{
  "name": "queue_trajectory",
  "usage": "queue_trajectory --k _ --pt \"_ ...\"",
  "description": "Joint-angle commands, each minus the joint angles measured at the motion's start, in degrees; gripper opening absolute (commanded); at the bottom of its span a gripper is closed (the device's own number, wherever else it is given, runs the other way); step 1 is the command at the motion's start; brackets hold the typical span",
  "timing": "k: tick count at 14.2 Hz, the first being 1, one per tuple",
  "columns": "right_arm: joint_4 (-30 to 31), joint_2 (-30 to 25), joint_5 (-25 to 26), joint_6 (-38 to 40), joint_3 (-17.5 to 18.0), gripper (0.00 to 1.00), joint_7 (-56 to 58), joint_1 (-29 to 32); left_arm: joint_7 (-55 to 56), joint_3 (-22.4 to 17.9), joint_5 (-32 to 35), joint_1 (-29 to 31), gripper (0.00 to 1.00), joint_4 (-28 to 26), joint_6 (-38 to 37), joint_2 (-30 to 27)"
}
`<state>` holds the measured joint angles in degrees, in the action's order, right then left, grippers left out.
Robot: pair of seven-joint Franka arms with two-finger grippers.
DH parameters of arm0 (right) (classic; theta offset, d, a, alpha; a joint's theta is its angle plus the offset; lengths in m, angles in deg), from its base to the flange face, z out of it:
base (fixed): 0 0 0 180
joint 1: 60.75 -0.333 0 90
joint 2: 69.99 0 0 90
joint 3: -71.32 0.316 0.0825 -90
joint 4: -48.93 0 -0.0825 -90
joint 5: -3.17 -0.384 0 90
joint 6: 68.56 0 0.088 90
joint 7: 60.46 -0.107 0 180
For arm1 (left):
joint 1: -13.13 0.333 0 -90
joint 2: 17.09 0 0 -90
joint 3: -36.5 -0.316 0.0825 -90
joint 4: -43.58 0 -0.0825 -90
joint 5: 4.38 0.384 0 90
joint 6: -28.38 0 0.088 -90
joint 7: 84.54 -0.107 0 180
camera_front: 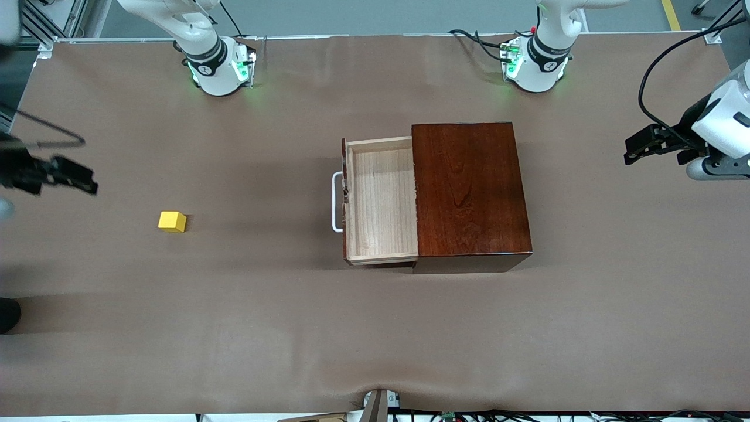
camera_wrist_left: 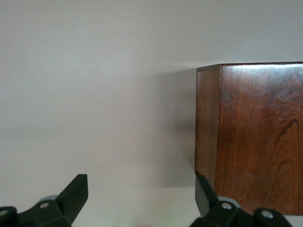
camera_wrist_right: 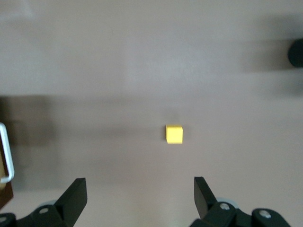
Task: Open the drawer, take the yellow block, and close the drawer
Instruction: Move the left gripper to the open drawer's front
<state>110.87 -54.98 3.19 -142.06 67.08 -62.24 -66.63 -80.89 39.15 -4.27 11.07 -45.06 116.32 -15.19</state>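
Note:
The drawer (camera_front: 381, 199) stands pulled out of the dark reddish-brown wooden box (camera_front: 469, 187), its pale tray bare inside. Its white bar handle (camera_front: 336, 202) faces the right arm's end of the table. The yellow block (camera_front: 172, 221) sits alone on the table (camera_front: 263, 305), well out from that handle. My right gripper (camera_front: 76, 176) hangs open at that end, above the table past the block. In the right wrist view its fingers (camera_wrist_right: 140, 194) stand wide, with the block (camera_wrist_right: 174, 134) ahead and the handle (camera_wrist_right: 5, 153) at the edge. My left gripper (camera_front: 636, 146) is open past the box's closed end (camera_wrist_left: 255, 137), nothing between its fingers (camera_wrist_left: 142, 194).
The two arm bases (camera_front: 220, 64) (camera_front: 536, 61) stand along the table's edge farthest from the front camera. A dark round thing (camera_front: 9, 313) shows at the right arm's end of the table, nearer to the front camera than the block. Cables lie by the left arm's base.

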Motion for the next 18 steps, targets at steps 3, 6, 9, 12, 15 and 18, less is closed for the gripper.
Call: queue_trajectory --k 3,6,9,12,15,18 --pt "16.6 -13.5 1.1 -2.1 0.2 1.00 -0.4 0.6 0.5 0.1 0.4 -0.1 1.00 -0.2 -0.5 -0.7" --pt "27.0 -19.3 1.0 -9.1 1.3 1.00 -0.2 4.8 0.6 0.1 0.4 -0.1 1.00 -0.1 -0.5 -0.7" --pt "26.7 -19.2 1.1 -9.1 2.7 1.00 0.1 6.6 0.6 0.2 0.7 -1.8 1.00 0.3 -0.5 -0.2" --pt "21.1 -16.5 2.3 -8.6 2.7 1.00 1.2 6.9 3.4 0.8 0.7 -7.1 1.00 1.3 -0.5 0.7" --pt "20.7 -16.4 1.9 -7.8 2.7 1.00 1.4 6.9 11.8 1.3 -0.4 -10.9 1.00 3.7 -0.5 2.8" --pt "20.7 -16.4 1.5 -7.4 2.6 1.00 3.2 6.9 24.0 1.8 -5.0 -15.2 1.00 7.4 -0.1 8.4"
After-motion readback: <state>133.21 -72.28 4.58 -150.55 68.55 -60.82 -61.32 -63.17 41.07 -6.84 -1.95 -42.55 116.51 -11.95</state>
